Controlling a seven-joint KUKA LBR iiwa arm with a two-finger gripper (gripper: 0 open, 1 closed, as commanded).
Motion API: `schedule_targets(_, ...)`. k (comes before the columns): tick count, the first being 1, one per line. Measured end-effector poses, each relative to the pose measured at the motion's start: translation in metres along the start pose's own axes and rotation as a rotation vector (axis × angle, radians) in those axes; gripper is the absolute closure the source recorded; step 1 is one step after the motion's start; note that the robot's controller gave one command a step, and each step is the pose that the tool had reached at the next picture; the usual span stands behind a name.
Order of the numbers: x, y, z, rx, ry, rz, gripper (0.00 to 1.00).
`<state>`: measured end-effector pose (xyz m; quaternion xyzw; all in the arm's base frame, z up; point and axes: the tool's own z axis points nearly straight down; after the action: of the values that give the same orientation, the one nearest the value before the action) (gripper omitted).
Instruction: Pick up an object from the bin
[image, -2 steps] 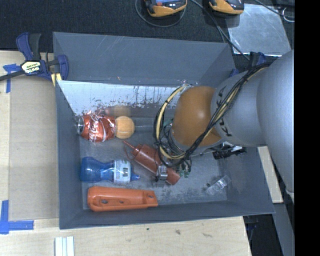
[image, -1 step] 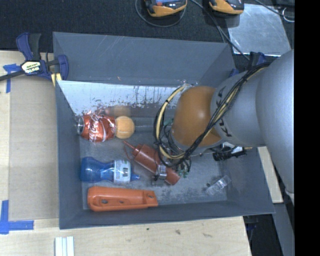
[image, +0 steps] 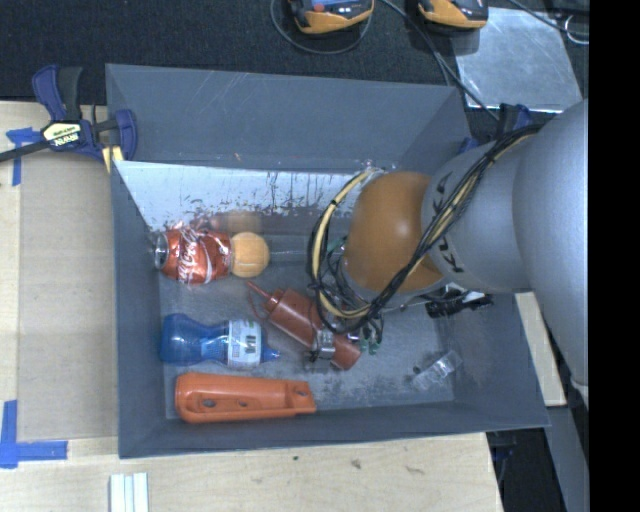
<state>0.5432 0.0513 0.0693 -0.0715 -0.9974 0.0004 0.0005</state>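
Against the left side of the grey bin, a crushed red soda can is lying on its side near the back wall. In front of it a blue bottle with a white label is lying with its neck pointing right. Nearest the front wall, a long orange handle is stretching flat along the floor. A tan ball is sitting just right of the can and touching it.

Toward the middle, a rust-red bottle-shaped thing is lying slantwise. Its narrow tip is pointing up and left toward the ball, and its wider end is running down and right. It is lying just beside the blue bottle's neck and well apart from the orange handle.

The pincer is sitting low over the right end of this rust-red thing, right against it. A little of the red is showing on either side of the metal tip. Whether the pincer is gripping it, or how far open it is, cannot be told, because a tangle of yellow and black cables and the rounded orange wrist cover are hanging over it.

The thick grey arm is coming in from the right above the bin's rim. On the floor below it, a small clear plastic piece is lying alone, well apart from the pincer.
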Motion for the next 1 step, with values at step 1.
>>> schedule_targets(1, 0.0006, 0.0, -0.0007, -0.001, 0.001, 0.024, 0.0)
